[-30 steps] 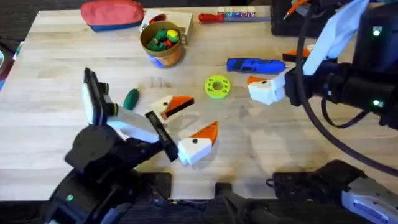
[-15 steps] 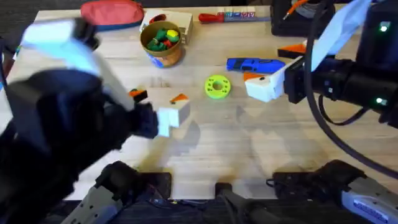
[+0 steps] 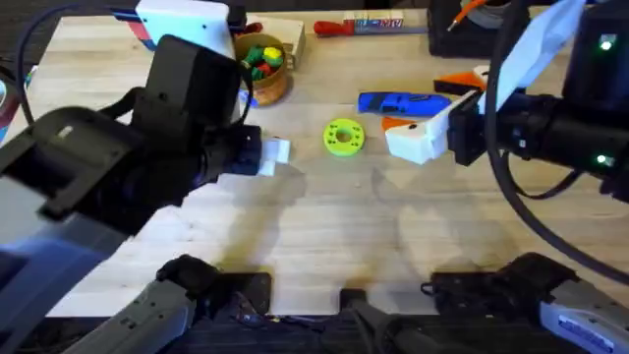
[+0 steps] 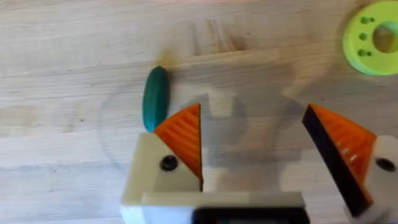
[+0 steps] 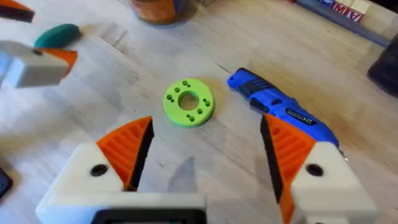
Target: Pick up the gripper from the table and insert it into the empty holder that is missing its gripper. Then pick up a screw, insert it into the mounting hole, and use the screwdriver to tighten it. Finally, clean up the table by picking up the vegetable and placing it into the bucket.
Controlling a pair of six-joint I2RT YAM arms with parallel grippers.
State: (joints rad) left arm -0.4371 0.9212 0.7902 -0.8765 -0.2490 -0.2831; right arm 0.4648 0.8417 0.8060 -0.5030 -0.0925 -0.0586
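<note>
My left gripper (image 4: 261, 149) hangs open above the table, orange pads wide apart, with the dark green vegetable (image 4: 155, 96) lying just ahead of one finger. From overhead the left arm is large and dark; its gripper (image 3: 270, 152) is in front of the bucket (image 3: 263, 64) and the arm covers the vegetable. My right gripper (image 5: 208, 155) is open over the blue screwdriver (image 5: 280, 106), also at the table's right (image 3: 403, 102). The vegetable (image 5: 57, 34) also shows in the right wrist view. The loose gripper, the empty holder and the screw are out of view.
A yellow-green ring (image 3: 343, 137) lies mid-table between the two grippers. A red-handled tool (image 3: 359, 26) rests along the back edge. The bucket holds several small coloured toys. Bare wood stretches across the table's front half.
The left arm has risen close under the camera and swung back and left, carrying its gripper from the table's front middle to just in front of the bucket. The right arm has barely moved.
</note>
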